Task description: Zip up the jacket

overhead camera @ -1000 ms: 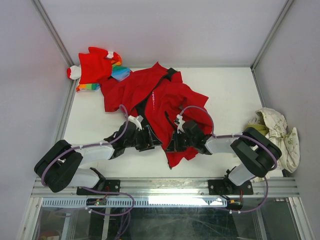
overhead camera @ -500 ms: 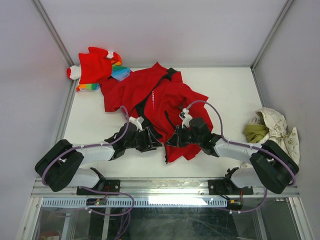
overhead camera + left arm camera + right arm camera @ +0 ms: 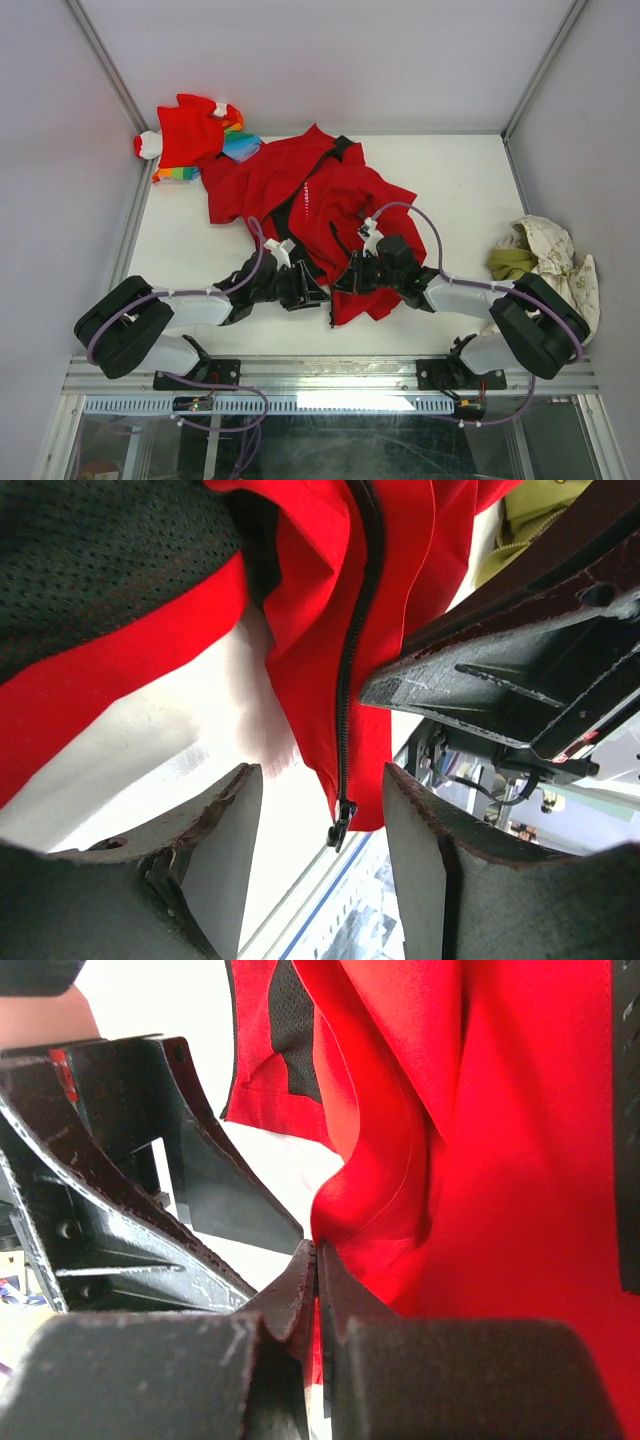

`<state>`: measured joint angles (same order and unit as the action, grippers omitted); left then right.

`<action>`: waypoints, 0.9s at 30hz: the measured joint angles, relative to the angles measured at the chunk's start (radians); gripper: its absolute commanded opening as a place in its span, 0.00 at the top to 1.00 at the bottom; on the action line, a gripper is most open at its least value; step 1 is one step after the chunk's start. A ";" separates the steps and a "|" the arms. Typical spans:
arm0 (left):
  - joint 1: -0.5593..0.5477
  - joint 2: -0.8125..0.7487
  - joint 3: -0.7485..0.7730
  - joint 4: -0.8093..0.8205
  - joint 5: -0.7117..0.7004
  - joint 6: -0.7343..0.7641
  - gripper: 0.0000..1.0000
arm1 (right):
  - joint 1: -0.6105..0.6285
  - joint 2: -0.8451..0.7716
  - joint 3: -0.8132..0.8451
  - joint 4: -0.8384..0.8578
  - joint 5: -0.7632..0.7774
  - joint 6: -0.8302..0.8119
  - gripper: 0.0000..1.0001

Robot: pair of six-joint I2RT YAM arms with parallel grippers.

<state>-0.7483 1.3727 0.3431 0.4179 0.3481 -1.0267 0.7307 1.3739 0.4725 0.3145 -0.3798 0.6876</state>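
The red jacket (image 3: 325,195) lies crumpled and open mid-table, black lining showing. My left gripper (image 3: 312,290) is open at the lower hem. In the left wrist view the dark zipper (image 3: 350,670) runs down one front edge, and its slider (image 3: 342,828) hangs at the hem between my open fingers (image 3: 232,845), touching neither. My right gripper (image 3: 346,278) is just right of it, shut on a fold of the jacket's red edge (image 3: 350,1210); the fabric is pinched between its fingertips (image 3: 318,1260).
A smaller red garment with rainbow stripes (image 3: 195,135) lies at the back left corner. A cream and olive cloth (image 3: 545,262) lies at the right edge. The two grippers are nearly touching. The metal rail (image 3: 330,375) runs along the front.
My left gripper has slid slightly right toward the hem. My right arm's elbow swung out to the right, and its gripper stays on the jacket edge.
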 measured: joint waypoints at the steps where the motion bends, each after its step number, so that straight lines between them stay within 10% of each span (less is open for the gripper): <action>1: -0.007 0.002 0.000 0.004 0.001 -0.002 0.49 | 0.000 0.000 0.000 0.001 0.000 0.000 1.00; 19: -0.056 0.158 0.043 0.105 0.032 -0.002 1.00 | 0.000 0.000 0.000 0.003 0.001 0.002 1.00; 27: -0.058 0.152 0.039 0.159 0.037 0.020 1.00 | -0.015 -0.029 -0.002 -0.038 0.031 -0.007 0.94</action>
<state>-0.8059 1.5249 0.3820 0.5770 0.3855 -1.0069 0.7158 1.3445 0.4706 0.2768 -0.3489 0.6804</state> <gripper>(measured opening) 0.009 0.015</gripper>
